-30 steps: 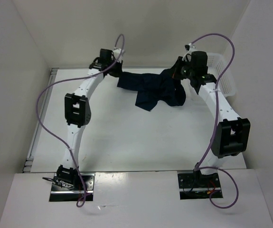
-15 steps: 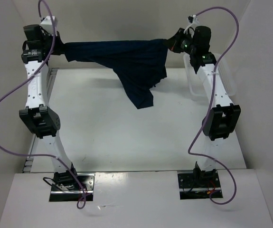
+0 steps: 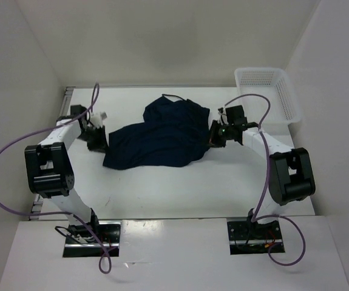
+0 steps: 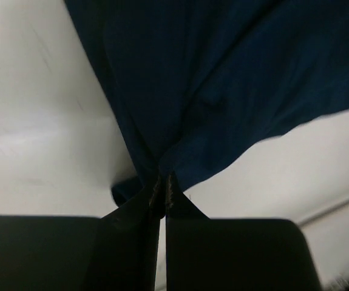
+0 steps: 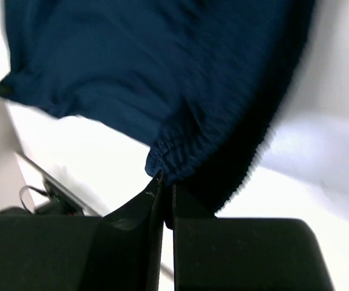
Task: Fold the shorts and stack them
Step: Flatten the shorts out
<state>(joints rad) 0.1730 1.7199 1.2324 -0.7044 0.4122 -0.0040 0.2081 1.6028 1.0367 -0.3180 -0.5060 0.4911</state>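
Shorts of dark navy soft cloth lie in a wrinkled heap on the white table, midway between the two arms and reaching toward the far side. The cloth spreads widest toward the left, with its lowest corner nearest the left arm. At the far side of the heap, a thin dark drawstring loops out onto the table surface.

Check the left pincer first. It sits at the left edge of the shorts, low over the table. In the left wrist view, its two black fingers are pressed almost together. A fold of navy cloth is gathered at their tips, so read this pincer as pinching the shorts. From the tips, the cloth fans out across the upper part of that view.

Next, check the right pincer. It sits at the right edge of the shorts, also low over the table. In the right wrist view, its black fingers stand with only a thin slit between them. The puckered elastic waistband bunches at their tips, so read this pincer as pinching the shorts as well.

You will find a white plastic mesh basket at the far right corner of the table, well apart from the shorts. A purple cable loops alongside each arm.
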